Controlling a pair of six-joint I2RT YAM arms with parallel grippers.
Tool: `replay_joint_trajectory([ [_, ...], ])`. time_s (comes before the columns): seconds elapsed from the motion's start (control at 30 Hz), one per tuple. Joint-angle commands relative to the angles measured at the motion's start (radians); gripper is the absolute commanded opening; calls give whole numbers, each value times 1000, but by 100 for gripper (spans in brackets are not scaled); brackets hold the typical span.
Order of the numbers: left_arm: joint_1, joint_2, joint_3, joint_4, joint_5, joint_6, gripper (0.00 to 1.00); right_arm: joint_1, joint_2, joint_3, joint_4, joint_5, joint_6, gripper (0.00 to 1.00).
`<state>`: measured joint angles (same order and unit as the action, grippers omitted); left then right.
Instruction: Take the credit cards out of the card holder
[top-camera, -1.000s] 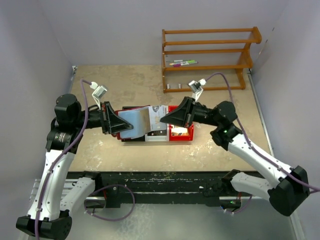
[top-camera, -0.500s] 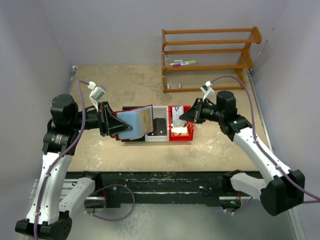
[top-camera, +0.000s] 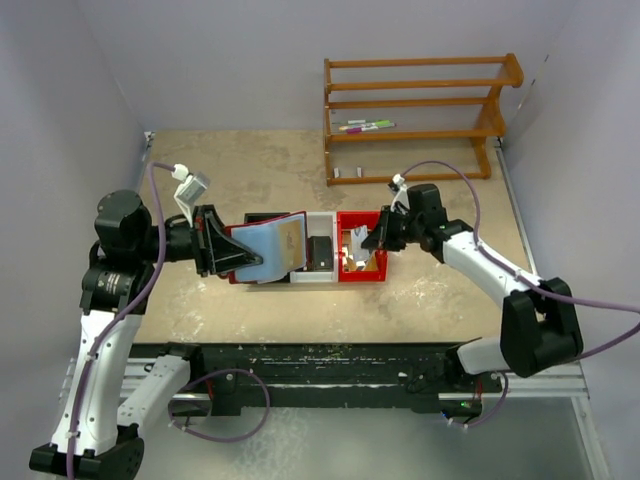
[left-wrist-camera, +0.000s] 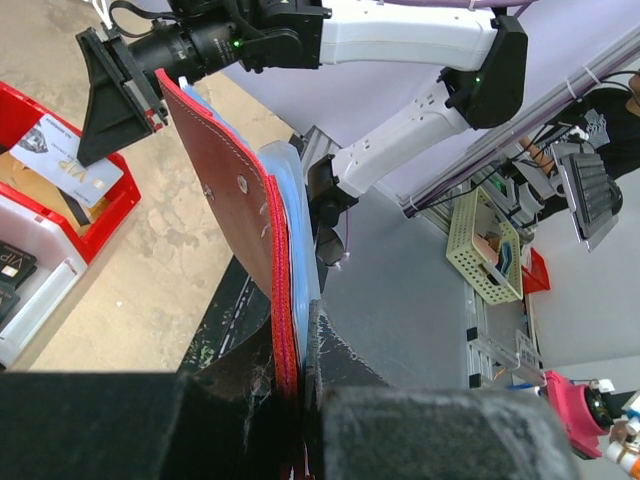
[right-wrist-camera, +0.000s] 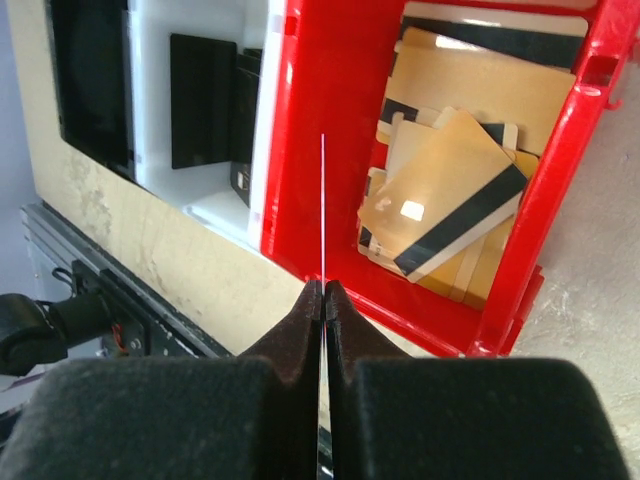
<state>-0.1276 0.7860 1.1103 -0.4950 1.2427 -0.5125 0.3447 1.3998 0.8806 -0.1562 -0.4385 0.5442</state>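
Observation:
My left gripper (top-camera: 218, 250) is shut on the edge of the card holder (top-camera: 268, 248), a maroon folder held up off the table with its blue-grey sleeves facing up. In the left wrist view the gripper (left-wrist-camera: 300, 335) clamps the holder (left-wrist-camera: 232, 190) edge-on. My right gripper (top-camera: 373, 238) is shut on one credit card (top-camera: 353, 240) and holds it over the red bin (top-camera: 362, 276). In the right wrist view the gripper (right-wrist-camera: 323, 288) pinches that card (right-wrist-camera: 323, 200) edge-on. Several tan credit cards (right-wrist-camera: 450, 190) lie in the red bin (right-wrist-camera: 320, 110).
A white bin (top-camera: 318, 274) with a small black box (top-camera: 320, 250) sits left of the red bin, and a black tray (top-camera: 262, 217) lies behind the holder. A wooden rack (top-camera: 420, 110) with pens (top-camera: 365, 126) stands at the back right.
My right gripper has drawn a card away from the holder and moved right and down over the red bin. My left gripper has kept the holder in about the same place.

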Motion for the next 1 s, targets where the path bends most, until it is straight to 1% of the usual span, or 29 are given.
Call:
replay_joint_trajectory([
  [0.0,-1,-12,49,44,26,-6,4,1,-80,32,113,-52,49,0],
  [0.1,-1,-12,44,61,29,-23,4,27,-108,58,163,-80,109,0],
  [0.17,-1,-13,43,69,28,-33,4,76,-88,98,218,-76,151,0],
  [0.2,-1,-14,44,77,28,-41,4,110,-59,115,232,-66,167,0],
  [0.33,-1,-18,46,93,32,-56,4,248,116,279,266,-28,221,0],
  [0.47,-1,-25,52,85,40,-55,4,339,303,417,274,31,250,0],
  [0.6,-1,-27,55,75,45,-54,4,379,446,515,264,78,285,0],
  [0.9,-1,-32,68,93,56,-76,4,431,640,676,215,183,300,0],
  [0.93,-1,-36,67,96,55,-80,4,437,655,694,204,189,300,1],
  [0.97,-1,-37,68,99,55,-83,4,443,669,712,191,197,299,5],
])
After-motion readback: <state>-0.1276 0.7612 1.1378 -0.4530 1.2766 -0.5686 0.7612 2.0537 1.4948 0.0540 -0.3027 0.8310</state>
